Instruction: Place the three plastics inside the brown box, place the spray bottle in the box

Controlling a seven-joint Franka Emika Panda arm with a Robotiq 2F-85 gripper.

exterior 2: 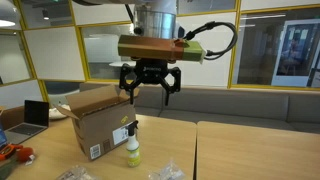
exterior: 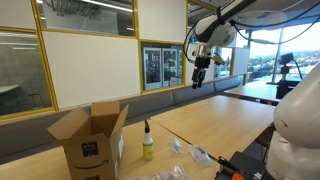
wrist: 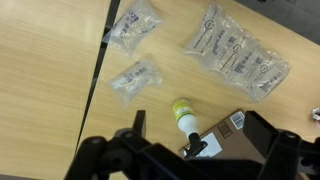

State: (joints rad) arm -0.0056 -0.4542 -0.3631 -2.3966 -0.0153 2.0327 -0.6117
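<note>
- The claw (exterior 2: 148,92) hangs high above the counter (exterior 2: 250,150), its fingers spread wide and holding nothing.
- The brown cardboard box (exterior 2: 100,125) stands on the counter with its flaps up.
- The spray bottle (exterior 2: 132,150) stands upright just beside the box.
- Outside the box lie the large plastic bag (wrist: 235,50), the far small bag (wrist: 133,25) and the near small bag (wrist: 133,80), possibly air-filled.

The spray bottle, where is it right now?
In an exterior view the spray bottle stands upright on the wooden table, just right of the open brown box.
</note>
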